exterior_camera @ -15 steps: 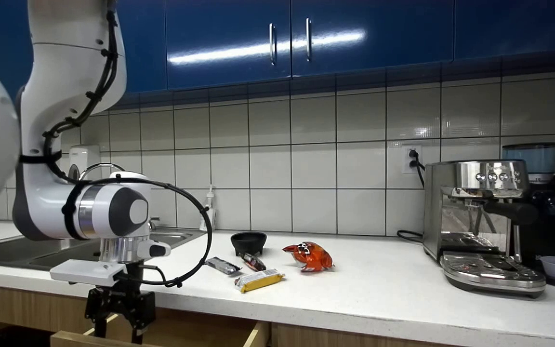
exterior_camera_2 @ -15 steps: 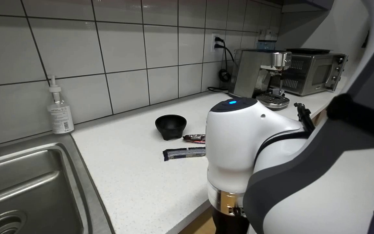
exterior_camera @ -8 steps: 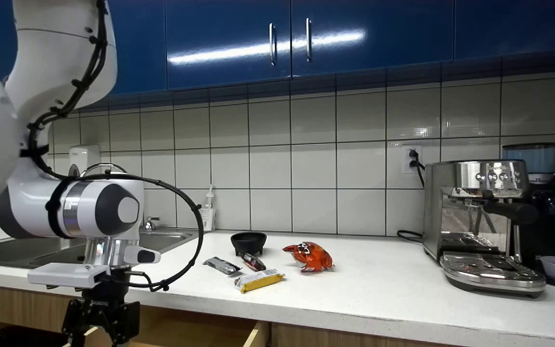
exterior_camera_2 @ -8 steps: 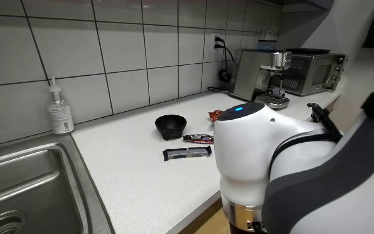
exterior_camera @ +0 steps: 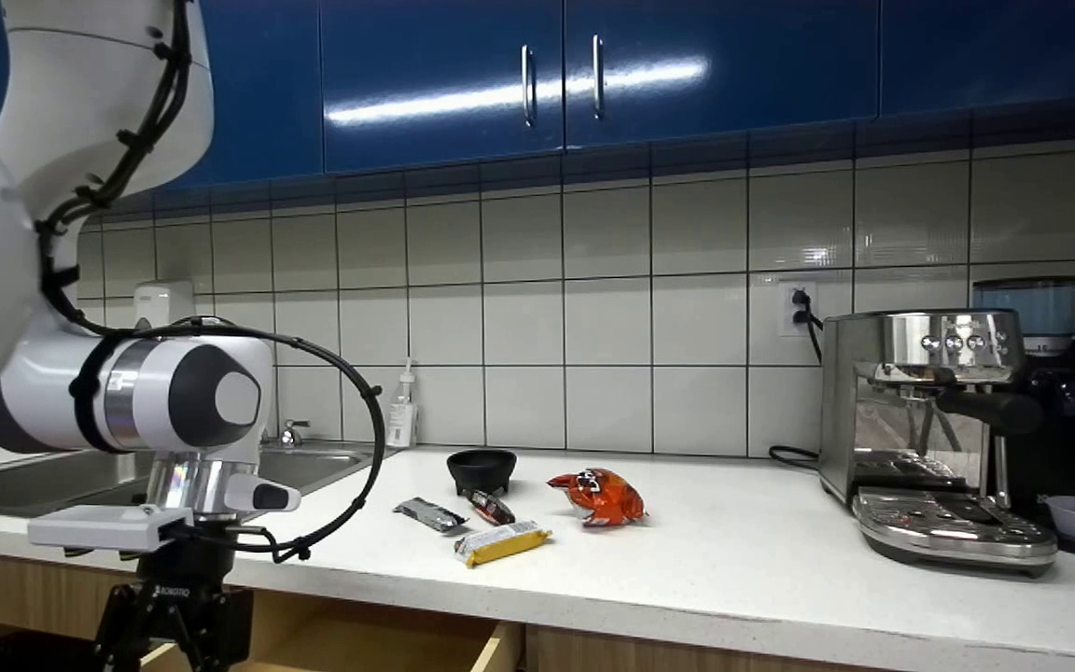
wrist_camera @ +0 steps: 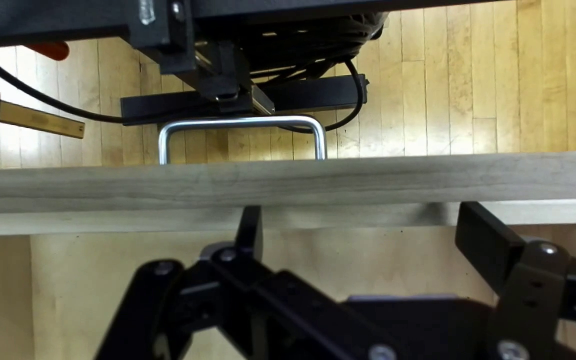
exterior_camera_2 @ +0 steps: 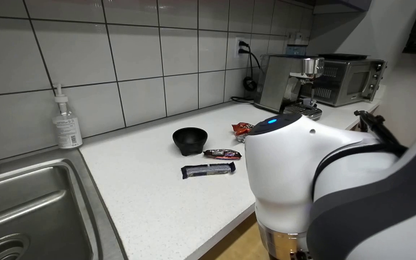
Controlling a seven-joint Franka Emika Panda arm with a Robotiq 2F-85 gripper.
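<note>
My gripper (wrist_camera: 360, 215) stands open in the wrist view, fingers wide apart with nothing between them. Both fingertips are just inside the front panel (wrist_camera: 288, 184) of a pulled-out wooden drawer; whether they touch it I cannot tell. A metal handle (wrist_camera: 243, 121) sticks out from the panel's far side. In an exterior view the drawer (exterior_camera: 500, 646) shows under the counter, and the fingertips are cut off by the frame. On the counter lie an orange bag (exterior_camera: 598, 497), a yellow-ended bar (exterior_camera: 502, 543), a silver bar (exterior_camera: 430, 515) and a dark bar (exterior_camera_2: 222, 154), near a black bowl (exterior_camera_2: 190, 141).
The white counter's front edge overhangs the drawer. A sink (exterior_camera_2: 31, 202) and a soap bottle (exterior_camera_2: 67, 126) are at one end; a coffee machine (exterior_camera: 920, 429) and toaster oven (exterior_camera_2: 352, 81) stand at the other. Beyond the drawer, a black metal frame (wrist_camera: 243, 102) with cables sits on the floor.
The arm has moved left in one exterior view and right in the other, uncovering the bars and orange bag. The drawer's front panel has moved out of frame; the drawer seems pulled out further.
</note>
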